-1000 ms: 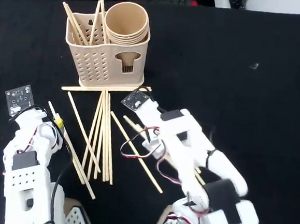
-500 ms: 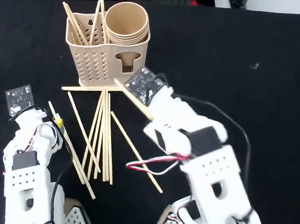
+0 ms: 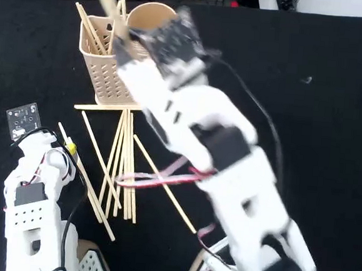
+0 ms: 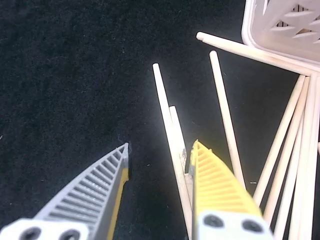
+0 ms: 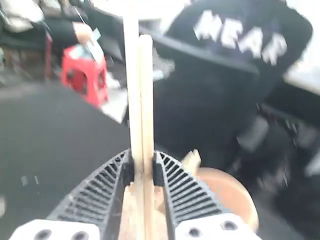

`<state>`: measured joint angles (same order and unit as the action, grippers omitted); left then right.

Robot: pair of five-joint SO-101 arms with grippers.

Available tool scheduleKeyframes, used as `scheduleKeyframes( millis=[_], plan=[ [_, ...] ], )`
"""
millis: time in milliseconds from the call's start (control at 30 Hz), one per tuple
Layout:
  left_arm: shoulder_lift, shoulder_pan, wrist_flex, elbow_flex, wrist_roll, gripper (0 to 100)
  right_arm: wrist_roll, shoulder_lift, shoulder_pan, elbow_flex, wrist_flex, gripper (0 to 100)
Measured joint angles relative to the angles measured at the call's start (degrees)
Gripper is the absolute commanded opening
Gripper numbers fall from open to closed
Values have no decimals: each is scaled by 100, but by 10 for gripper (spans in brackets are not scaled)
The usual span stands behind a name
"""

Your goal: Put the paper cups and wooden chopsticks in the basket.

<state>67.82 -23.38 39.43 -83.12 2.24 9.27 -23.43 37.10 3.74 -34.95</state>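
Partway done: right gripper point(image 5: 142, 159) pinching a pair of pale wooden chopsticks point(image 5: 139, 90), raised above the cream perforated plastic basket point(image 3: 107, 76) already holding stacked tan paper cups point(image 3: 144, 16) and several sticks point(image 3: 88, 24). Left gripper point(image 4: 160, 145) spread, low beside loose chopsticks point(image 3: 123, 168) left on black table point(image 3: 305, 151).

Our right arm point(image 3: 224, 145) stands raised and stretched forward, right gripper point(image 5: 142, 159) pinching what look like two chopsticks point(image 5: 140, 90); our left gripper point(image 4: 160, 145) sits low, jaws apart.
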Motion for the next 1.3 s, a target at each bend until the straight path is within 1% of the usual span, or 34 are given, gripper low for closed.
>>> scheduleKeyframes(
  millis=[200,400,567,667,767,800,933,1100,1167,1233,1300],
  plan=[
    [0,0,0,0,0,202,0,1916,88,-1767,835,11],
    [0,0,0,0,0,202,0,3719,79,-3569,949,11],
    [0,0,0,0,0,202,-9,4941,79,-4879,862,11],
    [0,0,0,0,0,202,-9,5459,79,-5407,343,26],
    [0,0,0,0,0,202,-26,5679,79,-5934,-369,123],
    [0,0,0,0,0,202,-44,5732,79,-6119,-580,139],
    [0,0,0,0,0,202,-53,5864,44,-6752,-1327,116],
    [0,0,0,0,0,202,-62,5864,-123,-7569,-1864,114],
    [0,0,0,0,0,202,-62,5864,-176,-8062,-2224,114],
    [0,0,0,0,0,202,-62,5864,-185,-8695,-2804,114],
    [0,0,0,0,0,202,-62,5855,-193,-9407,-3684,114]
  ],
)
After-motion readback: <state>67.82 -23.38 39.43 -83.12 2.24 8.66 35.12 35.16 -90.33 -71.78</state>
